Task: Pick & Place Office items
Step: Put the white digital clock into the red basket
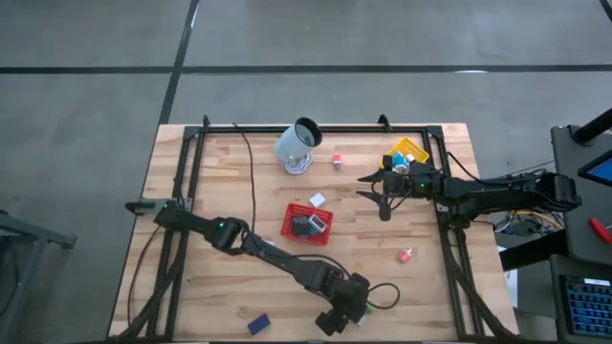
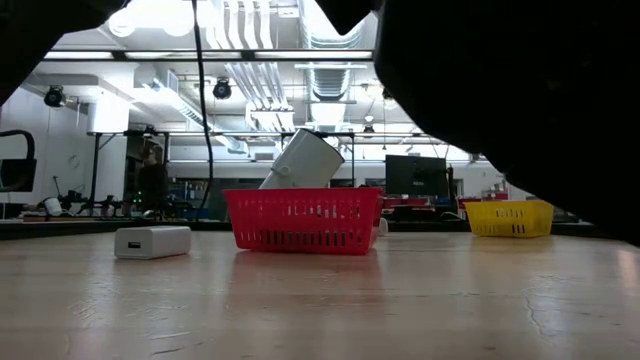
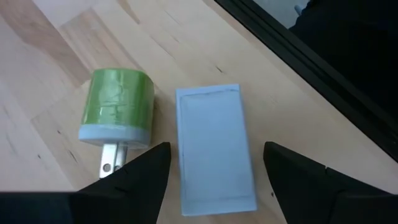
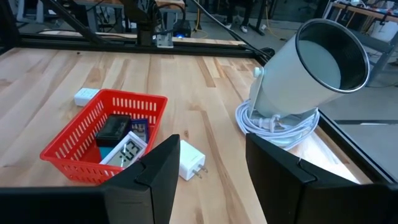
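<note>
Nearest, at the near edge of the table (image 1: 191, 191), the left gripper (image 3: 214, 171) hangs over a pale rectangular block (image 3: 214, 146) with its jaws apart, one finger on each side and nothing held yet; a green plug adapter (image 3: 118, 112) lies just beside the block, its prongs near one finger (image 3: 140, 180). A dark blue block (image 1: 258, 324) lies to the left of this gripper.

Risk here, as I judge it: if the fingers come down a little off, one may catch the green adapter and push it, or pinch both things together — the two lie very close.

Farther in, at the middle, the red mesh tray (image 1: 309, 224) already holds a few items, and a white adapter (image 1: 317, 201) lies just beside it on the far side; a small pink-red item (image 1: 406, 255) lies to the right.

Farther still, the right gripper (image 1: 385, 186) hovers with open, empty jaws, near the yellow tray (image 1: 411, 152); the tilted pale cup (image 1: 298, 143) with a coiled white cable (image 4: 273, 124) under it stands at the far side, and a careless reach could knock it.
</note>
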`<state>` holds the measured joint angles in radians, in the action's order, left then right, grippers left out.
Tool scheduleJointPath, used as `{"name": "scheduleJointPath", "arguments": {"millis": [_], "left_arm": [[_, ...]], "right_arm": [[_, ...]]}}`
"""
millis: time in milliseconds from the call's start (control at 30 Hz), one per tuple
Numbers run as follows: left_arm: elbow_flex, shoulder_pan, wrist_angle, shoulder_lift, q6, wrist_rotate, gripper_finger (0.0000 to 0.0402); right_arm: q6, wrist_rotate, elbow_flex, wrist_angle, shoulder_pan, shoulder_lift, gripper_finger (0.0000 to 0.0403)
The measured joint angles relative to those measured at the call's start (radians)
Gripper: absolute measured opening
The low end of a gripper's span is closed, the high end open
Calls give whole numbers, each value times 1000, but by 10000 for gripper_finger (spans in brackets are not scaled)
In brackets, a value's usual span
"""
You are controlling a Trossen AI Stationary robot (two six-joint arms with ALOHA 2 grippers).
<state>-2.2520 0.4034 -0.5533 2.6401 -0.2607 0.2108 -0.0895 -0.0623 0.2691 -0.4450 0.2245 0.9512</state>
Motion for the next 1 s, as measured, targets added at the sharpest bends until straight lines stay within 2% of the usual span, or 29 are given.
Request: {"name": "scheduleJointPath", "arguments": {"millis": [833,1000], "left_arm": [[1,0,12,2,3,6,263],[3,1,16,2,0,7,249]], "right_arm": [[3,1,0,-1,0,0,176],[3,1,0,-2,0,0,176]]}}
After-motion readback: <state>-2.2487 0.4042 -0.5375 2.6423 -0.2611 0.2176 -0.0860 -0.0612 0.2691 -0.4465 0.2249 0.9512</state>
